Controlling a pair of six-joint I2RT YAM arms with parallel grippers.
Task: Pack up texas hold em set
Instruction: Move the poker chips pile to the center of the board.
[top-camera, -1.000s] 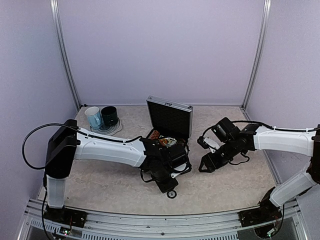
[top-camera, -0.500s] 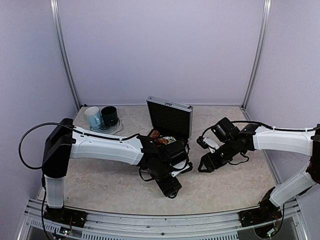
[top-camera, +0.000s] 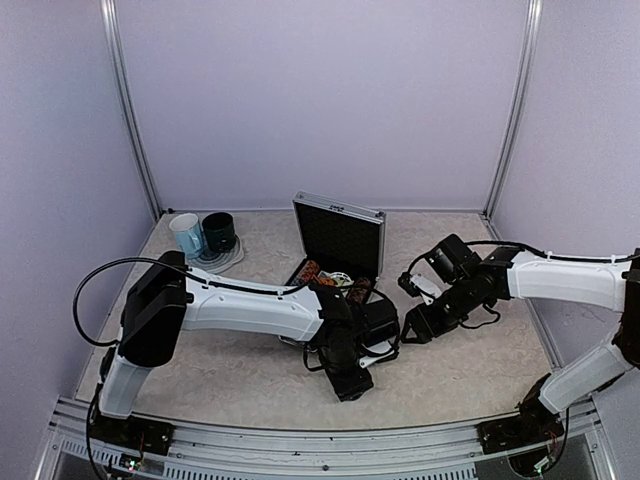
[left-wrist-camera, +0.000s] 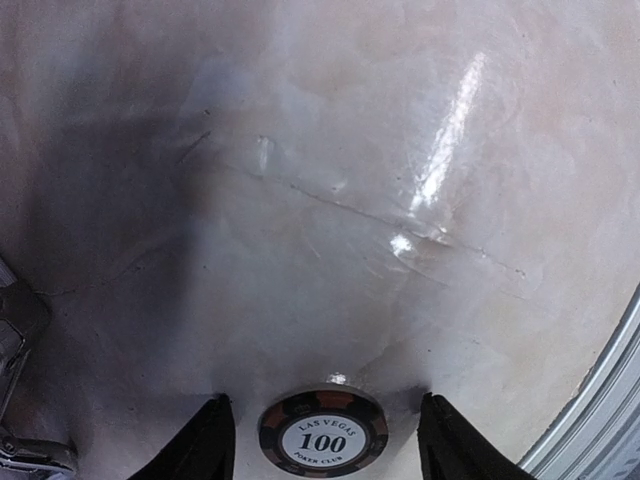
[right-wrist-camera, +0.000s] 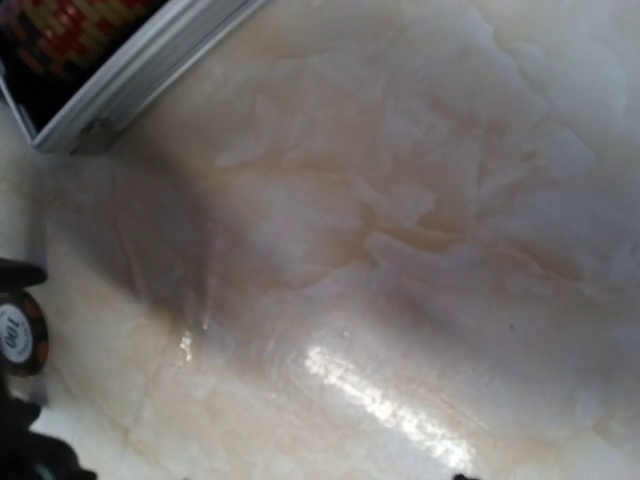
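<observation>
The silver case (top-camera: 340, 238) of the texas hold em set stands open mid-table, lid upright, with striped chip rows (top-camera: 318, 272) in its base. One loose black "100" chip (left-wrist-camera: 323, 433) lies flat on the table in front of the case. My left gripper (left-wrist-camera: 327, 440) is open and straddles this chip, with black fingers (left-wrist-camera: 207, 442) either side and a gap to each. From above, the left gripper (top-camera: 350, 383) hides the chip. My right gripper (top-camera: 413, 328) hovers open and empty to the right of the case. Its wrist view shows the case corner (right-wrist-camera: 140, 55) and the same chip (right-wrist-camera: 18, 335).
A light-blue mug (top-camera: 187, 235) and a dark-green mug (top-camera: 219, 231) stand on a plate (top-camera: 228, 258) at the back left. The table's metal front rail (left-wrist-camera: 600, 420) runs just in front of the left gripper.
My left arm has swung rightwards and come down over the loose chip, its jaws opening wider around it. The right arm has barely shifted.
</observation>
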